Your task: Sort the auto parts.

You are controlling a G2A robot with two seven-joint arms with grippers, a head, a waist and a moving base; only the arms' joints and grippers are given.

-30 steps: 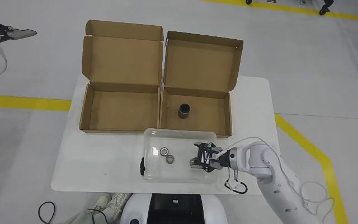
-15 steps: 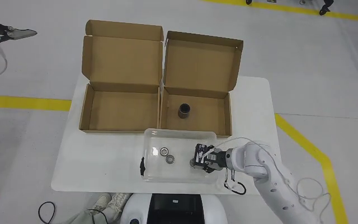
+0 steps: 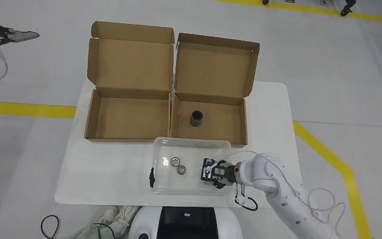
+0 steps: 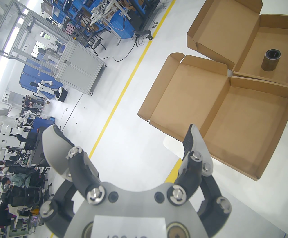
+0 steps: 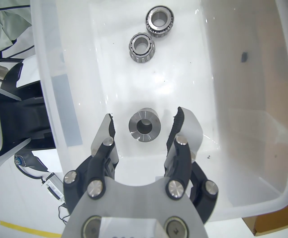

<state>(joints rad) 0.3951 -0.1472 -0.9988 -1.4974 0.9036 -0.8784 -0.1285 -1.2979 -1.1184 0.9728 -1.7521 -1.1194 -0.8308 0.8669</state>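
**Item 1.** Right gripper [image 5: 144, 122]: inside the clear plastic bin [image 3: 192, 140], at its end nearer the right edge of the table [image 3: 268, 107]. Fingers spread, one on each side of the metal collar [image 5: 144, 128], with a gap on both sides.

**Item 2.** Metal collar: lies on the bin floor, bore facing the wrist camera. The bin's long wall on the robot's side runs close beside one finger.

**Item 3.** Two roller bearings [image 5: 159, 21] [image 5: 141, 49]: farther along the bin floor, close to each other and apart from the collar.

**Item 4.** Right cardboard box [image 3: 221, 122]: open, lid back, just behind the bin. A dark cylinder [image 3: 196, 118] stands upright in it.

**Item 5.** Left cardboard box [image 3: 126, 118]: open, lid back, touching the right box.

**Item 6.** Left gripper [image 4: 121, 135]: fingers wide apart, gripping nothing, with the floor and the left box beyond it.
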